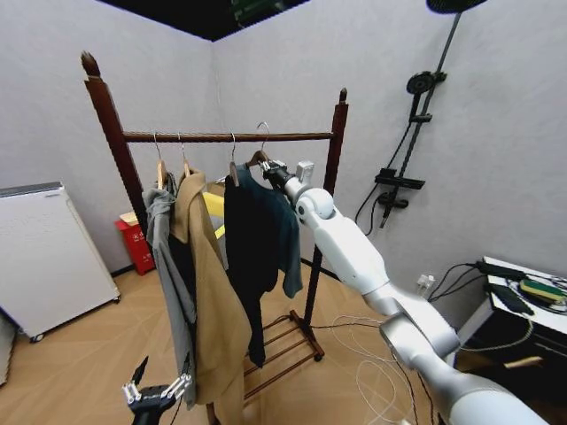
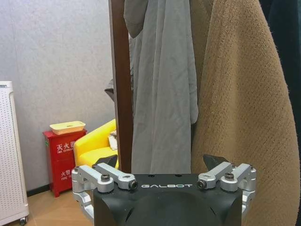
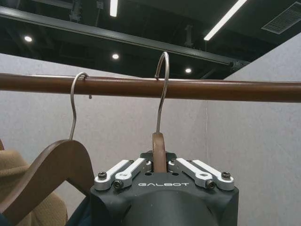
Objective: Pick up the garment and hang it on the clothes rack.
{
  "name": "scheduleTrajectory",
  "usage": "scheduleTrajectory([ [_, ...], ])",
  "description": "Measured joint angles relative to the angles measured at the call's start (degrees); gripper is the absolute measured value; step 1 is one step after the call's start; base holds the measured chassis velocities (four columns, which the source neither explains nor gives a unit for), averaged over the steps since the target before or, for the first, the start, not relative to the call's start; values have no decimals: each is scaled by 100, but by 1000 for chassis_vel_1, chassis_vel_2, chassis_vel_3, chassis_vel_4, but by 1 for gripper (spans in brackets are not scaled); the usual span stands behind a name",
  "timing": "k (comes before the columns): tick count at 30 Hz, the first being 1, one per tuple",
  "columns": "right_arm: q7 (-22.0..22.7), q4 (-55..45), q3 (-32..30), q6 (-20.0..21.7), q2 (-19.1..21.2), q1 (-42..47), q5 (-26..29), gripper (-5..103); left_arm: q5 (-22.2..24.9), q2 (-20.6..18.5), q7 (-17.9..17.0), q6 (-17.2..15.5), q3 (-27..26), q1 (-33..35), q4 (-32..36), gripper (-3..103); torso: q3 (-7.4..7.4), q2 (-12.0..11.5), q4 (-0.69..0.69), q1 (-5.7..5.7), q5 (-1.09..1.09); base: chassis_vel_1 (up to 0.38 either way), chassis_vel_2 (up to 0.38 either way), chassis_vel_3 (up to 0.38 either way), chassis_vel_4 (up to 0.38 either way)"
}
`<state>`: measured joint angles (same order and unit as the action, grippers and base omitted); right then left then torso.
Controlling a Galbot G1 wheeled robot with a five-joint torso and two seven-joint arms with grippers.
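The clothes rack (image 1: 217, 137) stands ahead, its smooth bar between two dark posts. The garment (image 1: 287, 232), dark teal-blue, hangs at the bar's right end beside a black garment (image 1: 248, 248). My right gripper (image 1: 271, 170) is shut on the neck of its wooden hanger (image 3: 158, 151). The hanger's metal hook (image 3: 162, 80) crosses the bar (image 3: 225, 90), with its curved top a little above the wood. My left gripper (image 1: 158, 390) waits well above the floor, open, facing the grey garment (image 2: 162, 94) and tan coat (image 2: 244, 117).
A second hanger (image 3: 51, 165) with its hook over the bar sits close beside mine. A white appliance (image 1: 40, 257), red box (image 1: 135, 243) and yellow seat (image 2: 96, 146) stand behind the rack. Cables (image 1: 372, 354) lie on the floor; a desk (image 1: 523, 292) is at right.
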<state>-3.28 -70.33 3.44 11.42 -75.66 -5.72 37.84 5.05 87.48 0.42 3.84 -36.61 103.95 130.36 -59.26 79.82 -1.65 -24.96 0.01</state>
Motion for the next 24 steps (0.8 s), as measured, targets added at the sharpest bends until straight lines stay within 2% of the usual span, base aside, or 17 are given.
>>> scheduleTrajectory([
  [8,18,139,11,110,-10,-60,43,10,0,0,1,0,1,0,0,100,-2,-3,1,-2,-1,0,0,0,0],
  [11,-13,261,24,-45,-59,-172,68,10,0,0,0,0,1,0,0,100,-3,-3,2,-2,-1,0,0,0,0],
  [15,-7,129,8,-20,-75,-295,62,10,0,0,0,0,1,0,0,100,-2,-2,1,-1,-2,0,0,0,0],
  [24,195,544,68,4,-271,-541,-312,10,0,0,0,0,1,0,0,100,-1,-1,0,-1,-1,0,0,0,0],
])
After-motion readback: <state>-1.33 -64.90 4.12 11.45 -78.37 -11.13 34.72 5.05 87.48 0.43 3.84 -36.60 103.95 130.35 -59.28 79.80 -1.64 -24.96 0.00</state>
